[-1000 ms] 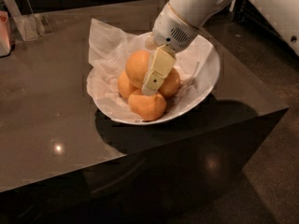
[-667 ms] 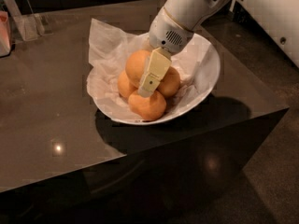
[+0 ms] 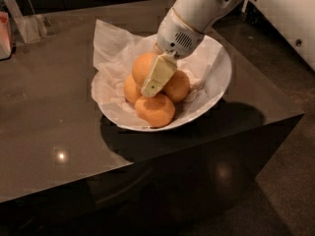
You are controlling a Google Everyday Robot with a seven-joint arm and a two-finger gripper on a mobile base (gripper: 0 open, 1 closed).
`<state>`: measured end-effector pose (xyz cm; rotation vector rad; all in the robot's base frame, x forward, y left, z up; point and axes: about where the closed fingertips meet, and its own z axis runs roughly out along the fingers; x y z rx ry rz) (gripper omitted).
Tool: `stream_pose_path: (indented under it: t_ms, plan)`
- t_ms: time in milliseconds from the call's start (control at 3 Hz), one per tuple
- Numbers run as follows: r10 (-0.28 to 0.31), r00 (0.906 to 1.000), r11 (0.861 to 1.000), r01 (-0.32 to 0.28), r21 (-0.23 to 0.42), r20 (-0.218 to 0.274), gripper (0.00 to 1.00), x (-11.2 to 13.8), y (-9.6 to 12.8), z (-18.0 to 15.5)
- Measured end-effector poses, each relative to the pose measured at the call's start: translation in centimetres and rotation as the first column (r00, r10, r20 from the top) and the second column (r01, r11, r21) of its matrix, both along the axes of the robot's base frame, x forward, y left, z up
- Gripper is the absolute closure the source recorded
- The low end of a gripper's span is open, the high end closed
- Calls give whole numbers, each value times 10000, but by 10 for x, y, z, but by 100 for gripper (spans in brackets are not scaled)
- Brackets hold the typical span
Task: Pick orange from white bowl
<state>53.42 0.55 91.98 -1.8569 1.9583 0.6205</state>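
From my station I see the white bowl [image 3: 222,80] near the front right corner of the dark table [image 3: 49,112]. It is wide, shallow, round and glossy. It is lined with crumpled white paper [image 3: 110,48] that stands up past the rim at the back left.

Four oranges sit piled in it on the paper. The orange [image 3: 142,67] I am after is on top of the heap, toward the back. Its skin is matte and its shape slightly oval. Three other oranges [image 3: 155,110] lie under and around it: one in front, one to the left and one to the right, all touching.

The gripper [image 3: 153,82] reaches down into the bowl from the upper right on a smooth white arm [image 3: 197,11]. Its pale cream end lies slanted across the right side of the top orange. I cannot tell how wide it is open or whether it has hold of the fruit.

The tabletop is polished and reflects small points of light.
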Motion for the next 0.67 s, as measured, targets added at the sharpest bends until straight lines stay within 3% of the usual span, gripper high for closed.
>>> stream_pose_path:
  t_ms: [667]
  plan:
    - [0,10000,10000,0,0,0,89,0,0,0]
